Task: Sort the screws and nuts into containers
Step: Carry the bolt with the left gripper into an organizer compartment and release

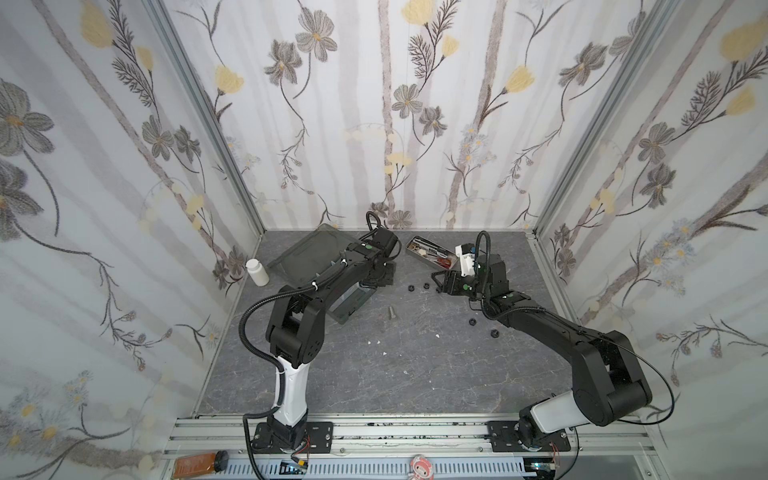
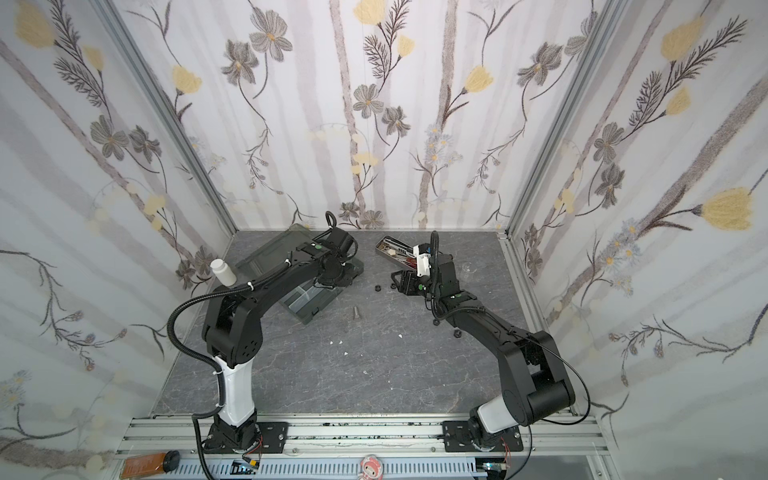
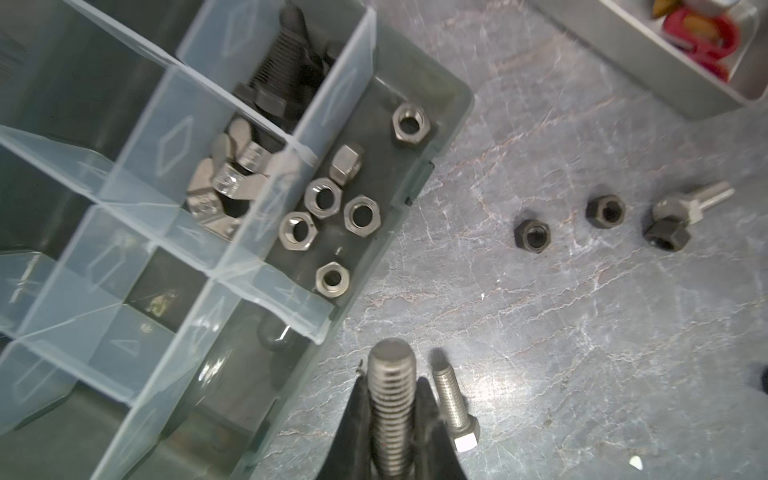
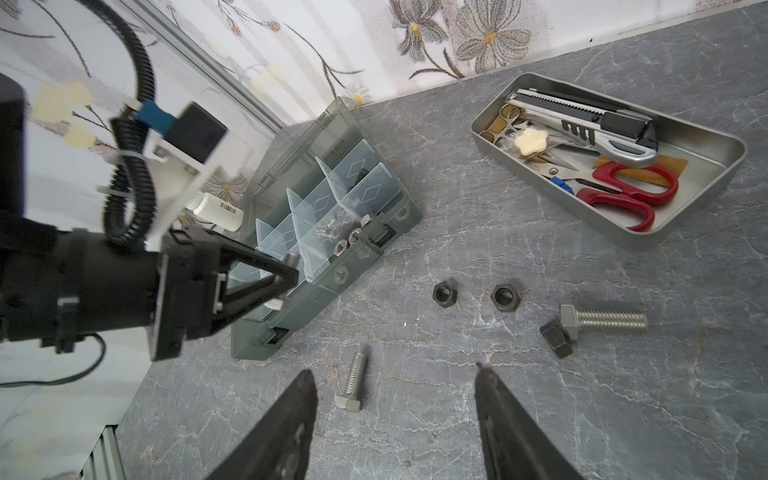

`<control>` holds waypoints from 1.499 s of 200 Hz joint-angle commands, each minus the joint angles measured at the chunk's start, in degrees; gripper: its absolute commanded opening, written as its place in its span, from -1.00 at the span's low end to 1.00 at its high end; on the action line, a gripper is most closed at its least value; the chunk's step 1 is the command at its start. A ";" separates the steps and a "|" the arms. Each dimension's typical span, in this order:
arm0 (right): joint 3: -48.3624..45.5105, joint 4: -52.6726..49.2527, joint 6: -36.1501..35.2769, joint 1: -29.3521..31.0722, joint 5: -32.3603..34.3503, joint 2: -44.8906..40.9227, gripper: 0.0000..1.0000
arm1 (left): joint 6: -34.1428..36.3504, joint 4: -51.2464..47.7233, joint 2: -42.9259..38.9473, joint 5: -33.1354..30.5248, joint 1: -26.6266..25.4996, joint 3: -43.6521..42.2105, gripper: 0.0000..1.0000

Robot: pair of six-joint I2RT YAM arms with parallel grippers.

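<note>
- Currently in hand: held screw (image 3: 392,405), silver, pinched along its threaded shaft by the left gripper (image 3: 392,378). The jaws are narrow and tight on it. The thread end sticks out past the fingertips, and the head is hidden.
- Location: over the table (image 3: 582,332), just beside the outer wall of the organizer box (image 3: 453,116), not yet above any compartment.
- Right gripper (image 4: 395,372): jaws wide apart and empty, hovering near a loose screw (image 4: 353,384).
- Box contents: silver nuts (image 3: 347,164) fill the compartment along the wall. Black screws (image 3: 274,66) lie in the next one along, and wing nuts (image 3: 224,183) sit behind a divider.
- Unsorted: five black nuts (image 4: 556,340) and a far screw (image 4: 602,322) touching one of them.
- Handling, as judged:
  - Carry the held screw high enough to clear the box wall and the upright dividers.
  - Take it to a screw compartment, not in among the silver nuts.
  - Centre the protruding thread end over the cell before letting go.
  - Open low, so the screw cannot bounce across a divider.
  - Hold the right gripper clear of that path.
</note>
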 commanded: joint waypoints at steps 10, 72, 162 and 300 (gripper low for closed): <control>0.99 0.98 -0.24 1.31 -0.74 0.89 0.24 | -0.16 -1.28 -3.51 -0.17 4.17 -1.91 -0.82; 2.54 -0.40 -1.38 3.76 0.05 2.65 0.25 | 1.03 1.43 -5.37 2.36 12.49 -7.75 -0.82; 3.65 -1.02 -2.15 4.87 0.16 4.99 0.25 | 1.47 1.57 2.64 4.45 16.13 -1.96 -0.83; 4.21 -1.44 -2.44 5.34 0.05 5.25 0.26 | 1.78 1.55 6.45 3.07 16.40 -1.43 -0.54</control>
